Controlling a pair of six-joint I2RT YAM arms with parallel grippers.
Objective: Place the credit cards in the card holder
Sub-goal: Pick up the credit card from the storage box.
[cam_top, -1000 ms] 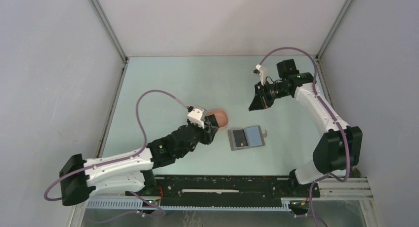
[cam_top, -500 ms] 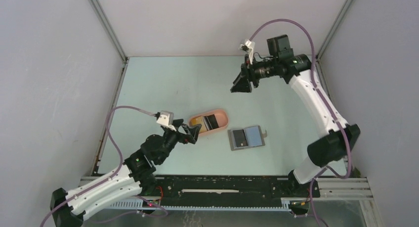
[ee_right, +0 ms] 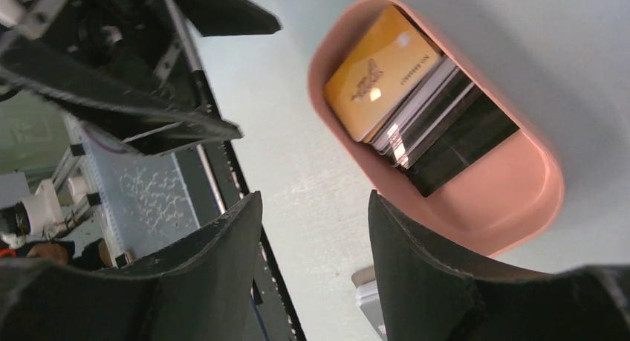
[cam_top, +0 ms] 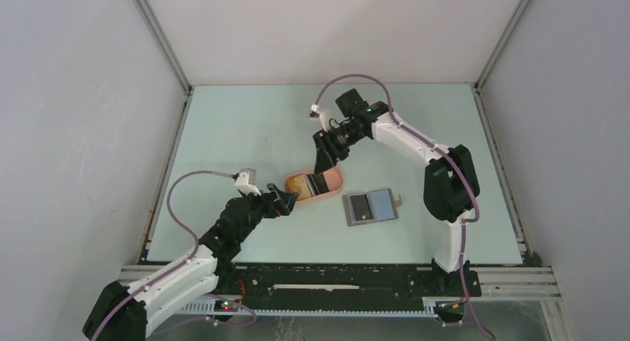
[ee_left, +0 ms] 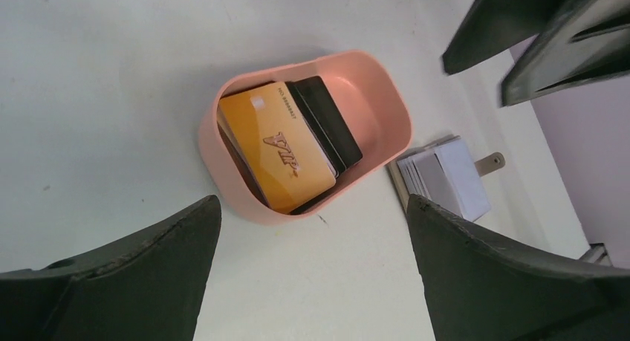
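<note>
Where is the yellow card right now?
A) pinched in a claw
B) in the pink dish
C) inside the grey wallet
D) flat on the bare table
B: the yellow card lies in the pink dish on top of the darker cards, while the grey wallet sits open beside the dish.

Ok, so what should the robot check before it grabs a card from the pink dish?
1. Credit cards stacked inside the peach tray: ok.
2. Card holder lying open on the table beside the tray: ok.
3. Right jaws open and empty, over the tray: ok.
4. Left jaws wide open and empty, near the tray's end: ok.
5. Enough room between both arms at the tray: cannot tell.
</note>
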